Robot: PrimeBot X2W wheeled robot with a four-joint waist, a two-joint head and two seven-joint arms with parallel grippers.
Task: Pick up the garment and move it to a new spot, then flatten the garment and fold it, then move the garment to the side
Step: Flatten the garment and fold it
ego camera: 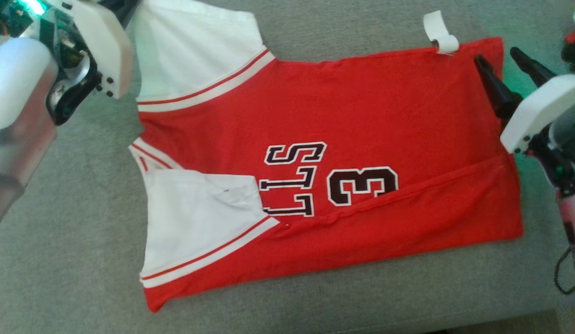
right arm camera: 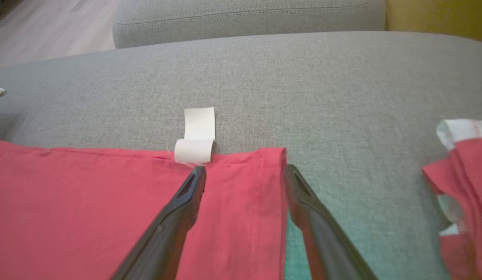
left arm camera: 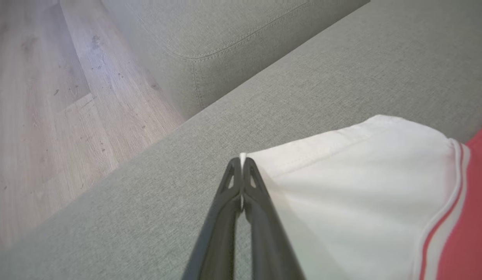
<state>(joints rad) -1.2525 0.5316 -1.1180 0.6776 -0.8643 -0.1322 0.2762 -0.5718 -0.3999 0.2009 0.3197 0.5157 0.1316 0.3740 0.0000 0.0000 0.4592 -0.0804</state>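
I see the red garment (ego camera: 361, 102) lying flat on the grey cushion (ego camera: 315, 297), its near edge folded over. My left gripper (left arm camera: 241, 161) is pinched tight on the white sleeve (left arm camera: 342, 186) edge. My right gripper (right arm camera: 245, 168) stands wide, straddling the hem corner.

A home living room, going by the grey fabric sofa (left arm camera: 342, 77) and wood-plank floor (left arm camera: 50, 97).
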